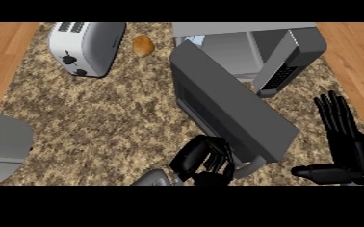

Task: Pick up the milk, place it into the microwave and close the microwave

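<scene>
A grey rounded object point(13, 146) is cut off by the view's left border, well to the left of the left hand. Far up and to the left of that hand stands the toaster point(86, 47), and just right of it lies a small brown bread roll point(144, 45), both well away from the work.

The left hand point(202, 159) sits low in the middle, fingers curled in against the free lower corner of the microwave door point(231, 108), by the pale handle point(250, 168). Whether the fingers actually grip anything I cannot tell; they look bent with nothing plainly held. The door swings out in a long diagonal, up and away from this hand toward the microwave point(249, 50), whose pale cavity shows above it. The milk is partly visible: a grey shape cut off by the lower border, just below the left hand. By my reading it is not yet inside, and more than the closing is left.

Right of the door, the microwave's dark control panel point(288, 69) slants down. The right hand point(340, 142) rests at the far right border, fingers straight and spread, thumb out, empty.

Bare counter lies left of the left hand, while the door's sweep toward the cavity looks unobstructed.
</scene>
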You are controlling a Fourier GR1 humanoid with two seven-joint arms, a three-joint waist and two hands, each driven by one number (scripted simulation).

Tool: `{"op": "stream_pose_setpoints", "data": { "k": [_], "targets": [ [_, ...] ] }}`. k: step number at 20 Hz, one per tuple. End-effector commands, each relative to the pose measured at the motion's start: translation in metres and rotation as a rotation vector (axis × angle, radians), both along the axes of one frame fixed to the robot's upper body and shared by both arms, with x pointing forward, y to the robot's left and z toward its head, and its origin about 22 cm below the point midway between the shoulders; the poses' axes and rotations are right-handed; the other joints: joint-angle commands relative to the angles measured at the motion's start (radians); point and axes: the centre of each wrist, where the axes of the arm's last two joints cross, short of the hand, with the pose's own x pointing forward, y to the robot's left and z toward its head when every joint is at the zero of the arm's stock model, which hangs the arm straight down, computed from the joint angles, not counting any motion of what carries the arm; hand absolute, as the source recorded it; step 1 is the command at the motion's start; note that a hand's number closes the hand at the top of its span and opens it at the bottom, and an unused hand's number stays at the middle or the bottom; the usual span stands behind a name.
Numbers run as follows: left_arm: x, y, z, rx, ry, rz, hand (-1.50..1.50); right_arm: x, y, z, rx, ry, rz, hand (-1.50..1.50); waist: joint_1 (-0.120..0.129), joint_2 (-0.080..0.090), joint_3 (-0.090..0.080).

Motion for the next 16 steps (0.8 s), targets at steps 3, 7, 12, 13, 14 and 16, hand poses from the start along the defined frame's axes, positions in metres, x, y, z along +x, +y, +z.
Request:
{"op": "stream_pose_setpoints", "data": {
  "k": [3, 7, 12, 13, 14, 16],
  "targets": [
    [0.012, -0.021, 0.022, -0.094, -0.028, 0.087, 1.50, -0.004, -0.005, 0.020, 0.031, -0.022, 0.094, -1.50, -0.044, 0.011, -0.001],
    [0.017, -0.021, 0.020, -0.127, -0.080, 0.160, 1.50, 0.011, 0.002, 0.051, 0.013, -0.068, 0.179, -1.50, -0.059, 0.014, -0.004],
    [0.039, -0.027, 0.039, -0.170, -0.118, 0.219, 1.50, 0.013, 0.003, 0.066, -0.014, -0.069, 0.298, -1.50, -0.096, 0.023, -0.003],
    [0.039, -0.031, 0.045, -0.179, -0.117, 0.215, 1.50, 0.013, 0.004, 0.068, -0.008, -0.070, 0.320, -1.50, -0.108, 0.023, -0.003],
    [0.049, -0.028, 0.046, -0.168, -0.127, 0.241, 1.50, 0.011, 0.004, 0.070, -0.010, -0.079, 0.340, -1.50, -0.125, 0.027, -0.003],
    [0.056, -0.030, 0.054, -0.183, -0.108, 0.279, 1.50, 0.015, 0.004, 0.077, 0.001, -0.097, 0.362, -1.50, -0.146, 0.032, -0.003]
  ]
}}
